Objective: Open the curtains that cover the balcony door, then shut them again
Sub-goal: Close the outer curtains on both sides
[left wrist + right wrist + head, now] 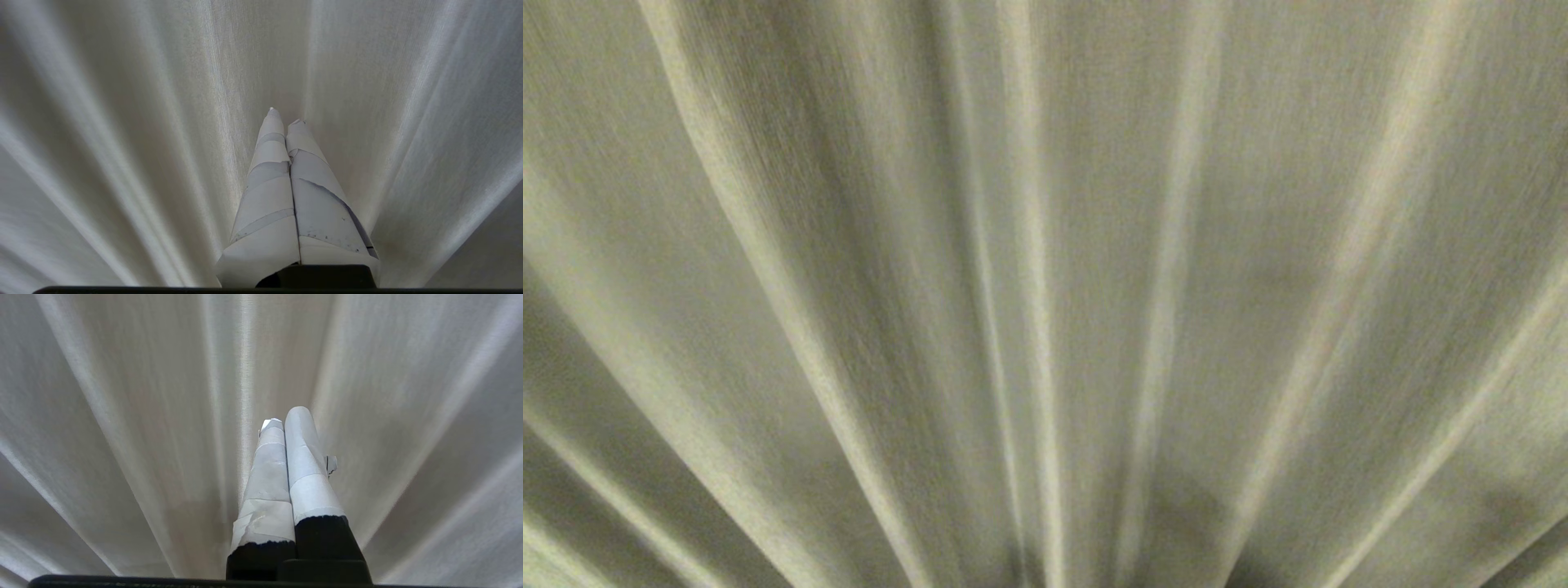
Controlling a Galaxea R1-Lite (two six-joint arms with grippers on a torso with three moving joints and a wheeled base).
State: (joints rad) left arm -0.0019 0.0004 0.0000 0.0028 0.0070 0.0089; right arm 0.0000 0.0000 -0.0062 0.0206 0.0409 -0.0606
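— When you look out from the robot's head, what do you see?

— Just the grey-beige woven curtains (1045, 294) with long up-and-down folds. They fill the whole view, and the folds spread out like a fan. No arm shows there.

— Where is the balcony door?

— I can't see it. The cloth covers everything in all three views, so the curtains hang shut in front of the robot.

— What about the left gripper (284, 116), the one wrapped in white tape?

— It points at the cloth, and its jaws are pressed together with nothing between them. Its taped fingers (269, 179) look scuffed and a bit peeled. The tips are close to a fold — I can't tell if they touch it.

— And the right gripper (286, 416)?

— Same thing. White tape on top, black further down, jaws together and holding nothing. One fingertip (298, 416) sits a little ahead of the other — and a small scrap of tape (331, 463) sticks out at its side. It points at the cloth too.
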